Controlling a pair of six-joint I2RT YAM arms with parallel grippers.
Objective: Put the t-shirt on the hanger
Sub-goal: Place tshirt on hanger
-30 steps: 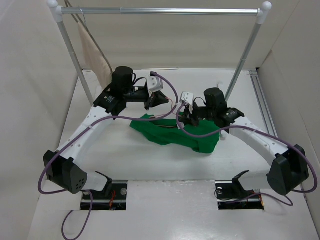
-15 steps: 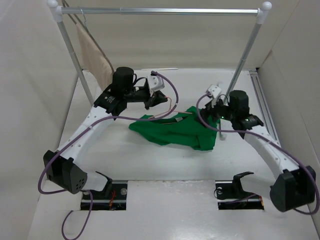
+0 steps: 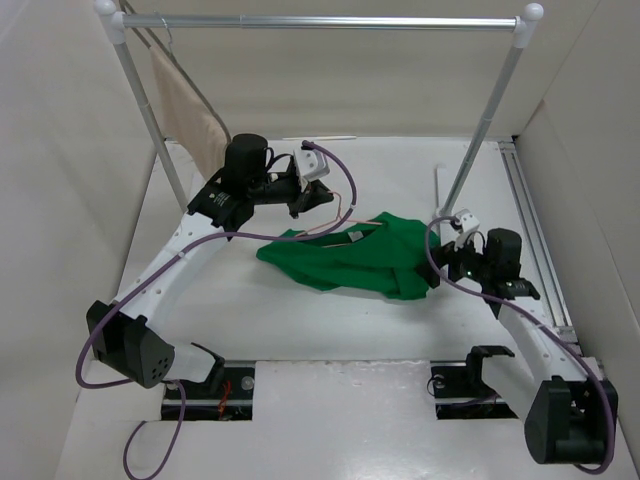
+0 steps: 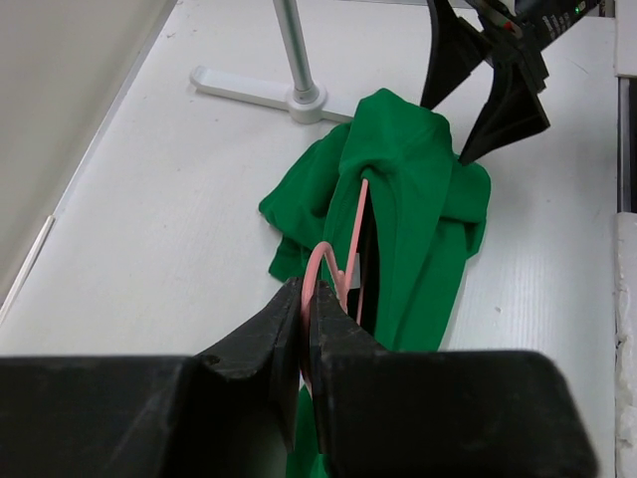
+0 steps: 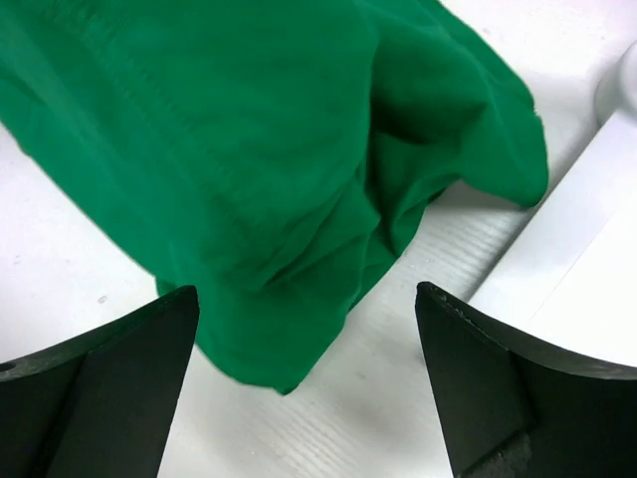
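The bright green t-shirt lies crumpled on the white table, partly threaded over the pink hanger. My left gripper is shut on the hanger's hook. From there the pink wire runs forward into a fold of the t-shirt. My right gripper stands open just off the shirt's right end, touching nothing. In the right wrist view its fingers flank the hem of the t-shirt and bare table. The rest of the hanger is partly hidden under cloth.
A metal clothes rail spans the back on two sloping posts. Its right post and white foot stand just behind the shirt. A beige garment hangs at the rail's left end. Walls close in on both sides.
My right gripper opened and let go of the shirt, then drew back to the right and toward the near edge. The shirt's right part still lies in about the same place. The left arm has not moved.
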